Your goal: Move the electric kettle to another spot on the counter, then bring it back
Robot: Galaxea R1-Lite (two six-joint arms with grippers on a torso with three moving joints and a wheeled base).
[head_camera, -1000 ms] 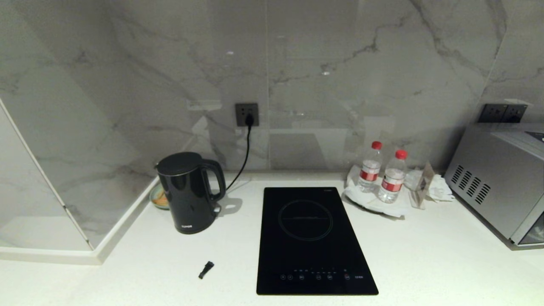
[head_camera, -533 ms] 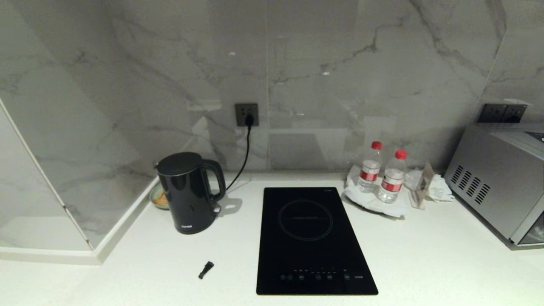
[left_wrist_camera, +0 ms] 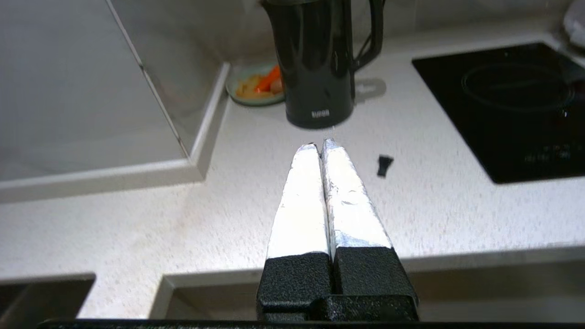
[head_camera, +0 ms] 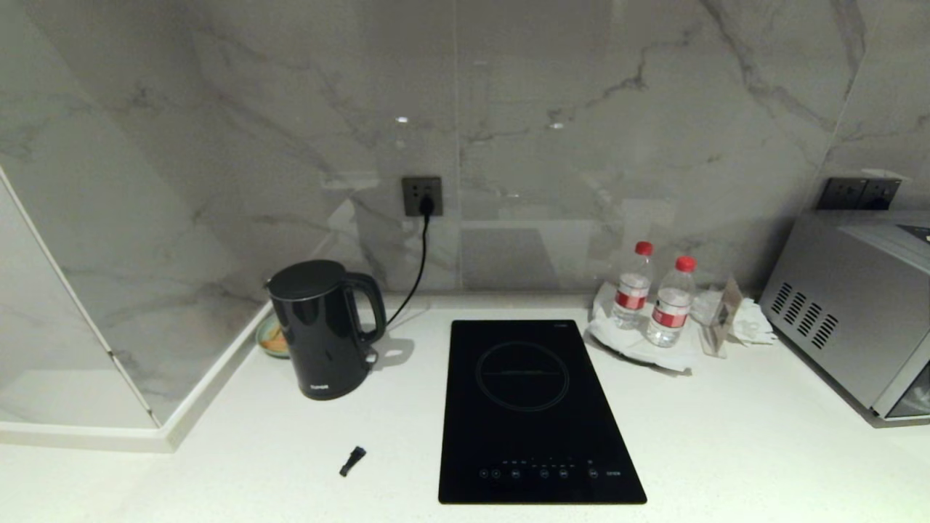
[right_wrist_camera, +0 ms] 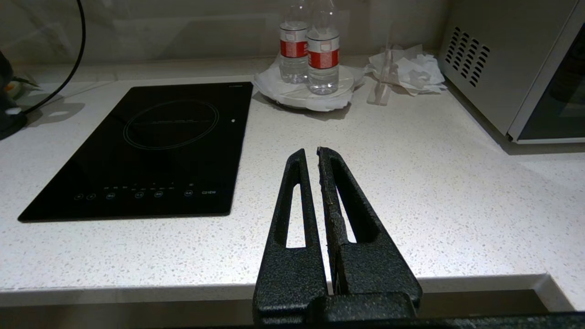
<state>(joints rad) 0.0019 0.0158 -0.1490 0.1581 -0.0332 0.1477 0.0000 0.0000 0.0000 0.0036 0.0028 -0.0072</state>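
Head view: electric kettle upright, handle rightward; left tool closed, empty

Left gripper, jaws pressed together, hangs over the counter short of the electric kettle.

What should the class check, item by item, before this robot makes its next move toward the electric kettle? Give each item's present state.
1. Electric kettle upright on the counter: ok.
2. Kettle's loop handle free to grasp, facing the induction cooktop: ok.
3. Left gripper ready to take the handle: not ok, its fingers are shut, short of the kettle.
4. Right gripper out of the way: ok, shut, over bare counter on the far side of the cooktop.
5. Small black piece on the counter near the kettle, clear of the approach: cannot tell.
6. Small dish of food beside the kettle, safe from a bump: cannot tell.
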